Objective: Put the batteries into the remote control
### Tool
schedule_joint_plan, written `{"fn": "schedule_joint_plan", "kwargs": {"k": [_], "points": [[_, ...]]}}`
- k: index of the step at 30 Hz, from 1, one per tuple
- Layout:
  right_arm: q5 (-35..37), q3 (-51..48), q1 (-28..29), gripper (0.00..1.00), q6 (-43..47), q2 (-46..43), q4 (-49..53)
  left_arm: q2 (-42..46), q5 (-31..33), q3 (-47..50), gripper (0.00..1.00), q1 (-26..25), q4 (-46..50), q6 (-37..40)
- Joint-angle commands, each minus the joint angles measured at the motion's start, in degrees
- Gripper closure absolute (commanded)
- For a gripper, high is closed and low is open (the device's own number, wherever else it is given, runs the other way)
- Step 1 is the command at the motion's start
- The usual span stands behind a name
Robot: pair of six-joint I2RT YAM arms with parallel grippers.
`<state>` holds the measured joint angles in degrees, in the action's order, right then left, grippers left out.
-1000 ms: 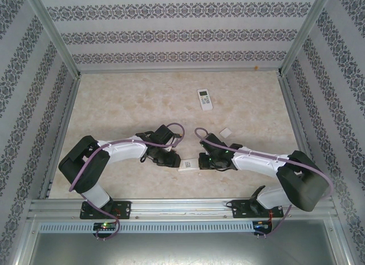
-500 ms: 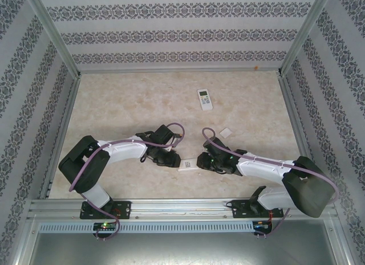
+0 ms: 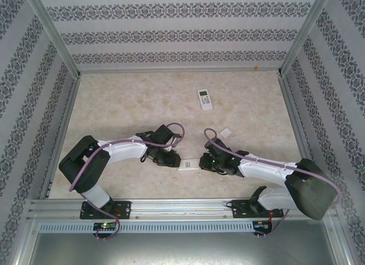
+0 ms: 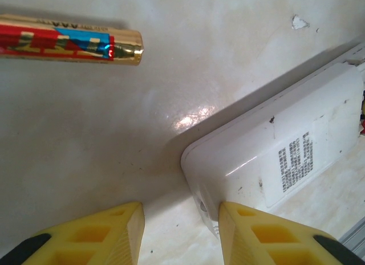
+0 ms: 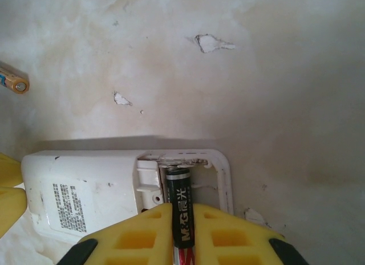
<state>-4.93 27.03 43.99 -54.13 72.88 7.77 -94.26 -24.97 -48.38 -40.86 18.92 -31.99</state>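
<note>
Batteries show as two slim cylinders: a black battery with white lettering [image 5: 181, 211] and a gold, red and blue battery [image 4: 68, 45]. The black one is clamped between the yellow fingers of the right gripper [image 5: 182, 215], and its far end sits inside the open battery bay of the white plastic remote control [image 5: 85, 191]. That remote lies back-up on the beige marbled desk [image 3: 131, 100], close to the near edge and about midway along it [image 3: 188, 164]. Its printed label faces the camera and the bay cover is off. The gold battery lies loose on the desk, apart from the remote on the side away from the near edge [image 5: 12, 82]. The left gripper [image 4: 181, 219] has its fingers spread apart and holds nothing. One yellow finger [image 4: 245, 228] rests right at the remote's rounded closed end [image 4: 274, 157]. A second white remote with a small screen [image 3: 204, 99] lies well apart toward the far edge. A small flat white piece [image 3: 226, 132] rests between it and the right gripper [image 3: 204, 161].
</note>
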Motion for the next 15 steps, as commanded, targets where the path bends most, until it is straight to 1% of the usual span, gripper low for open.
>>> {"fn": "schedule_joint_plan", "kwargs": {"k": [1,6,10,15], "points": [[2.3,-1.8,-0.4,0.87,-0.6,0.4,4.4,-1.8,3.5,-0.7,0.60,0.3,-1.9,-0.2],[0.8,-0.7,-0.2,0.92,-1.3,2.9,3.4,-1.8,3.7,-0.7,0.60,0.3,-1.7,0.1],[0.7,-0.9,1.0,0.97,-5.8,5.0,0.5,-2.2,3.4,-0.9,0.60,0.3,-2.1,-0.2],[1.6,-1.7,3.0,1.00,-9.6,8.2,-1.9,-2.4,2.8,-1.2,0.60,0.3,-2.7,-0.4]]}}
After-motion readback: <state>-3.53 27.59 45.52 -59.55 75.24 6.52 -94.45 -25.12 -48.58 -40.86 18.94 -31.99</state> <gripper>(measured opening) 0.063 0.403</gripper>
